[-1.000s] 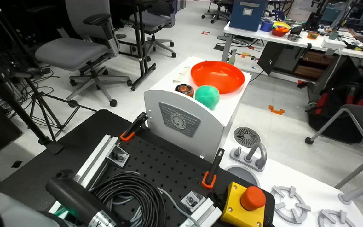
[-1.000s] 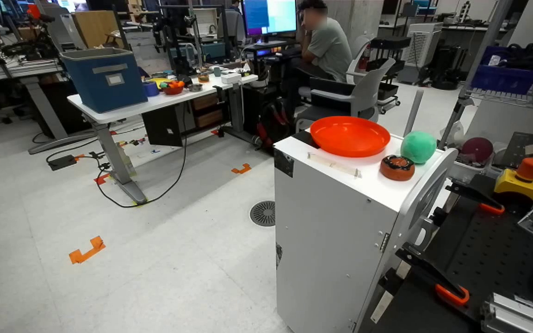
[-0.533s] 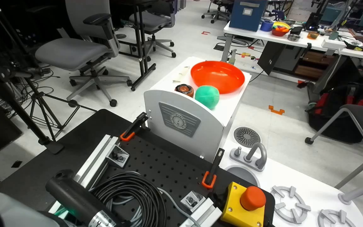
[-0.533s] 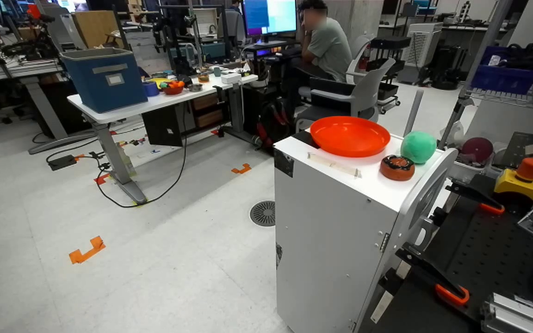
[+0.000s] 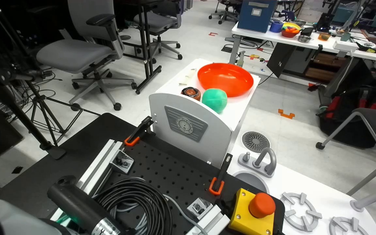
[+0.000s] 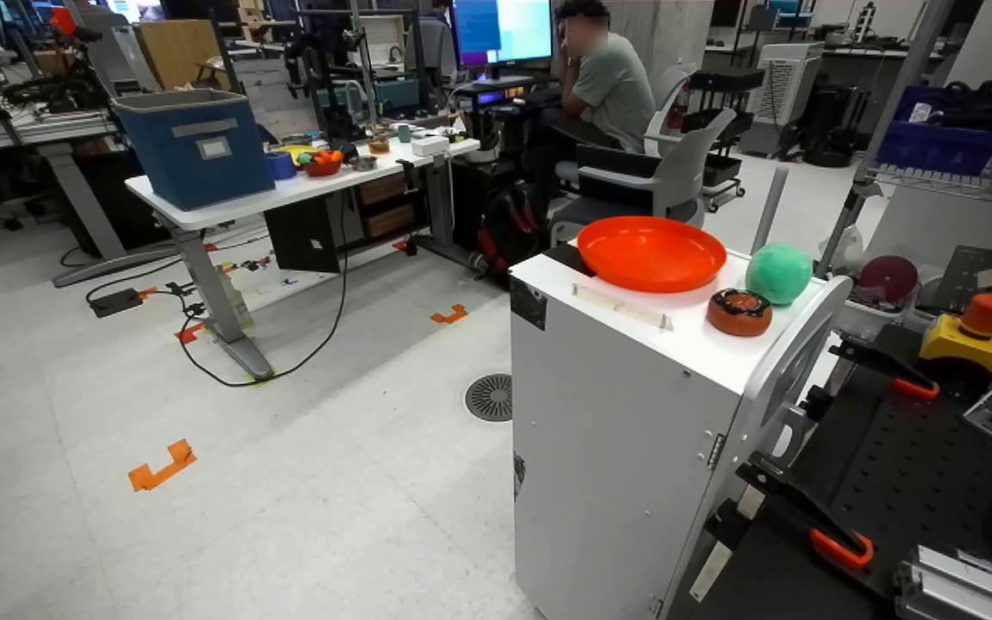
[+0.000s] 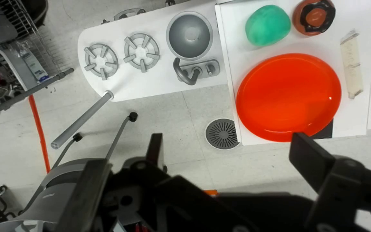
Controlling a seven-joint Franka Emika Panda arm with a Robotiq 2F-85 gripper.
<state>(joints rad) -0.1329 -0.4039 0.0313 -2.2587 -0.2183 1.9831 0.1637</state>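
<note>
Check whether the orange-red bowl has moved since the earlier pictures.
No. In both exterior views, the orange-red bowl sits in the same place relative to the gray dial panel, with no visible shift either way.

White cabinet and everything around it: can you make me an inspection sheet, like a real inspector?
Surface: top of the white cabinet, with a strip of tape on it.
Things: bowl, nearest the gripper in the wrist view; green ball and brown round thing sit apart from the bowl.
Clutter: button box and two clamps at the black board.
Gripper: jaws wide apart, holding nothing.
Cables: coil on the black board.
Surroundings: person at a monitor; blue bin on a white table; sink beside the white cabinet.
</note>
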